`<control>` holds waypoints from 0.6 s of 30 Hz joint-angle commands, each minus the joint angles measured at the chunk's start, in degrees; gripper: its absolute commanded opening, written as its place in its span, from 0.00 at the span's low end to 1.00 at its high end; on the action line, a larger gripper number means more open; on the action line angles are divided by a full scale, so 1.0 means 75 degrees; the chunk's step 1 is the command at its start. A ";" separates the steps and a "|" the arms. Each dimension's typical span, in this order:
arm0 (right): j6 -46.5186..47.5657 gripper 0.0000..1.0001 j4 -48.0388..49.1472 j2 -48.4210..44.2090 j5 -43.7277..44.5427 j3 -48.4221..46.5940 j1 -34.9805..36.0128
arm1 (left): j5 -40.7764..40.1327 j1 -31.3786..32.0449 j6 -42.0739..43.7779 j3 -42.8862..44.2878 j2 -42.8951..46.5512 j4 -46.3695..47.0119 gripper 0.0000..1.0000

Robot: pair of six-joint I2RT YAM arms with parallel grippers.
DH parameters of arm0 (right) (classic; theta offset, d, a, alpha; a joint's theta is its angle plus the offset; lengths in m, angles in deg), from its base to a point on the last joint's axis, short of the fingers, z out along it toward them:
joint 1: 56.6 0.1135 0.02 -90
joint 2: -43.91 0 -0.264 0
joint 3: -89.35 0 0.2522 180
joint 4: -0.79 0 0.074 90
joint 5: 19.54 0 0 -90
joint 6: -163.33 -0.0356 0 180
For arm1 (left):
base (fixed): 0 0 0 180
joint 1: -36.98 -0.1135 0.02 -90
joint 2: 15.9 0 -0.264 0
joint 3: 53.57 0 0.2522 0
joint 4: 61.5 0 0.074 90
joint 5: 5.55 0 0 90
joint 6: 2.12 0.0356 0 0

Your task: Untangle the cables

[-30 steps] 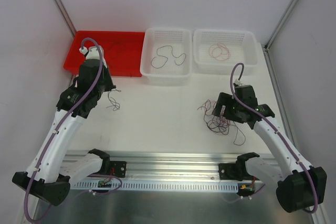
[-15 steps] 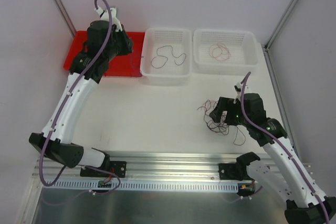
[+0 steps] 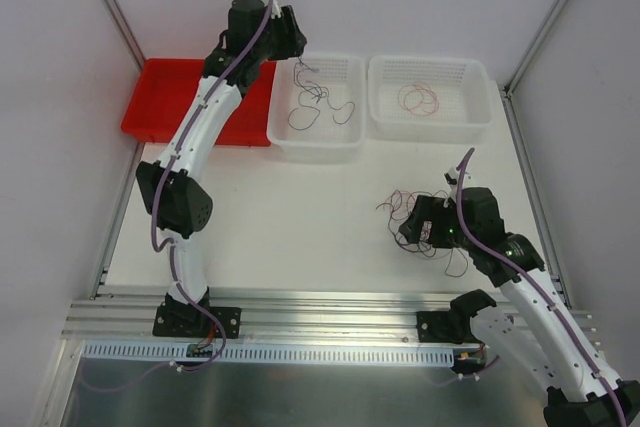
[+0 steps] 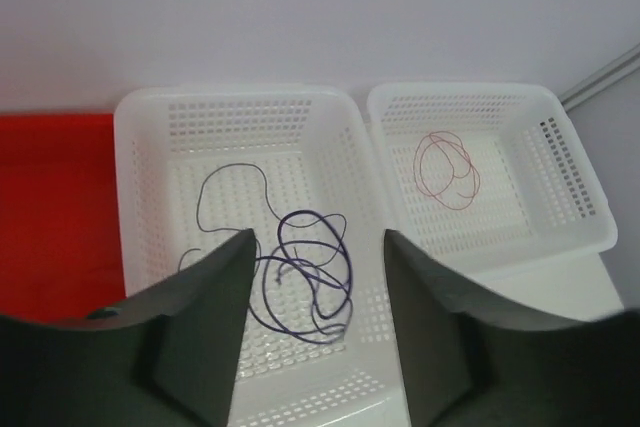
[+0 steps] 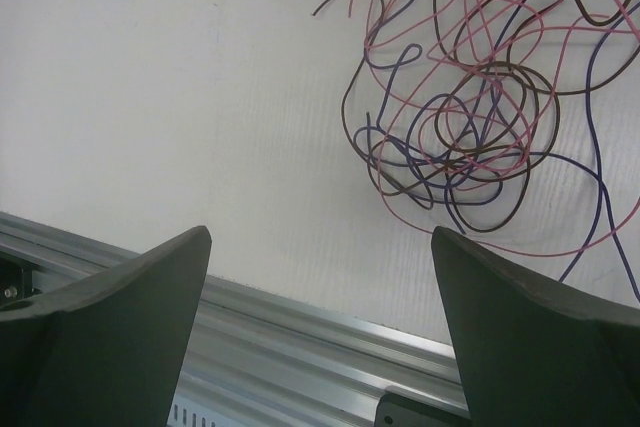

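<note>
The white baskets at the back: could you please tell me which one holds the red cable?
The right-hand basket: a red cable loops inside, while the middle basket holds dark purple cables.

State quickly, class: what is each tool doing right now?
Left tool: open, holding nothing.
Right tool: open, holding nothing.

Two white baskets; one red tray

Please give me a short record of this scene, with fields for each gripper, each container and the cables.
left gripper: open, above the middle basket
right gripper: open, near the tangle on the table
middle basket: dark purple cables
right basket: red cables
red tray: left of both baskets
</note>
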 commanded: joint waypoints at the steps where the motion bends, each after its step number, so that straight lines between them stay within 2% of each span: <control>1: -0.0023 0.97 0.0072 0.0068 0.0043 0.0033 0.0039 | 0.0135 -0.0017 0.0105 0.0572 -0.0633 0.0302 0.58; 2: -0.0023 0.97 0.0072 0.0092 0.0066 0.0044 0.0050 | 0.0100 -0.0017 0.0291 0.0561 -0.0727 0.0302 0.74; 6: 0.0000 0.97 0.0060 0.0139 0.0276 0.0033 0.0039 | 0.0019 -0.0017 0.0586 -0.0314 -0.0227 0.0291 0.94; 11: -0.0059 0.97 0.0083 0.0536 0.0839 -0.0038 0.0039 | -0.0029 0.0018 0.0703 -0.1933 0.1027 0.0302 0.99; 16: -0.0058 0.99 0.0177 0.1461 0.1577 -0.0143 -0.0008 | 0.0159 0.0240 0.0540 -0.4381 0.2878 0.0302 0.99; 18: -0.0094 0.95 0.0364 0.1942 0.1683 -0.0155 -0.0020 | 0.0159 0.0486 0.0411 -0.5541 0.3722 0.0291 0.99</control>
